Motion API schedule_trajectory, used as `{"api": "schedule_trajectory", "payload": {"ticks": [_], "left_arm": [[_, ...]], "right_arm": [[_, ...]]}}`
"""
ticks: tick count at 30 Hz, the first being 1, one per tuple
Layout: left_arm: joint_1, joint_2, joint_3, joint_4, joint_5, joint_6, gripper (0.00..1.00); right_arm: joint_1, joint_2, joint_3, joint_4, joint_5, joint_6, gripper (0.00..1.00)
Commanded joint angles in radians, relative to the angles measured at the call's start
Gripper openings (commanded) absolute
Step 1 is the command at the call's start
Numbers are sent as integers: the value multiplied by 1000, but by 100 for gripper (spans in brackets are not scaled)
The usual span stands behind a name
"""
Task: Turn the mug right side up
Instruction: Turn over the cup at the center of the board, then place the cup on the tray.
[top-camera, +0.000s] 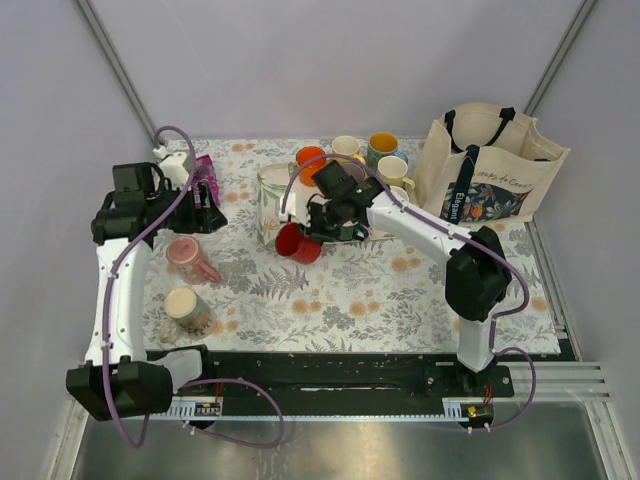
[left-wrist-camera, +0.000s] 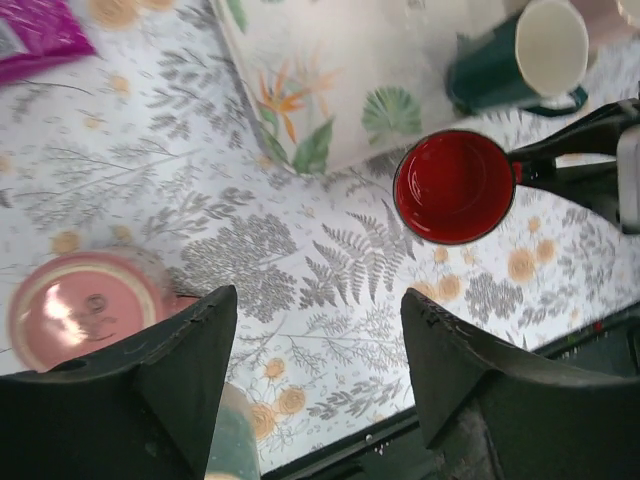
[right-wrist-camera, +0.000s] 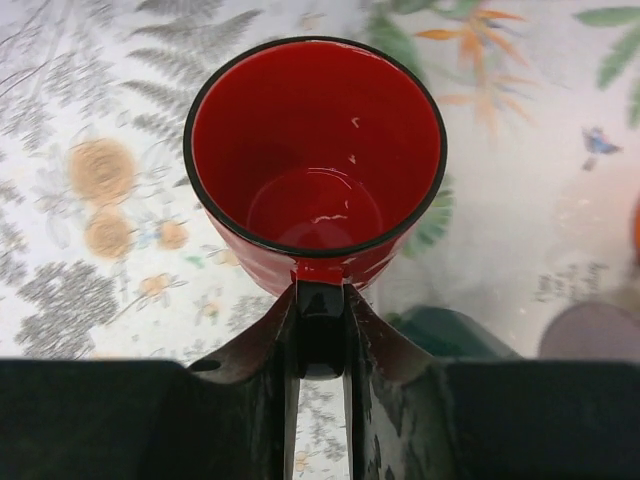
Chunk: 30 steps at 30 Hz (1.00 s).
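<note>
At the table's left side, the left gripper (left-wrist-camera: 315, 345) hangs over the flowered cloth (top-camera: 380, 290) with its jaws wide apart and nothing between them. The mug (left-wrist-camera: 85, 310), a salmon-pink one, stands bottom up on the cloth just beside the gripper's left finger (left-wrist-camera: 170, 380), its foot ring facing the wrist camera and its far edge partly hidden by that finger. A purple packet (top-camera: 205, 170) lies behind it near the cloth's back-left corner. A greyish mug (top-camera: 185, 310) sits nearer the arms, close to the left edge of the cloth.

A strip of bare cloth separates the pink mug from a flowered tin (top-camera: 272, 200) at centre. Just in front of the tin, the right gripper (right-wrist-camera: 320, 300) has its jaws clamped on the handle of a red mug (right-wrist-camera: 315, 150), whose open mouth faces the wrist camera. Whether that mug touches the cloth cannot be told. A dark green mug (left-wrist-camera: 510, 60) stands behind it.

Several more mugs, among them an orange mug (top-camera: 310, 157), cluster at the back edge. A tote bag (top-camera: 490, 165) stands at the back-right corner. The near right half of the cloth, in front of the right arm, is bare up to its edge.
</note>
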Motion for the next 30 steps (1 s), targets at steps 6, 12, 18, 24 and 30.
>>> {"api": "schedule_trajectory", "payload": {"ticks": [6,12,18,24,30], "left_arm": [[124,-91,43,9,75,-21,70],[178,-101,41,-12,92,-16,70],[198,-91,33,-8,117,-16,70],[202,-69,23,5,149,-33,69],[201,-66,27,16,155,-36,68]], "right_arm": [[-115,167,287,253,-87,191,0],[-151,322,494,253,-41,217,0],[-178,408,581,226,9,219,0],[-207,426,567,187,30,182,0],[-213,434,533,152,85,156,0]]}}
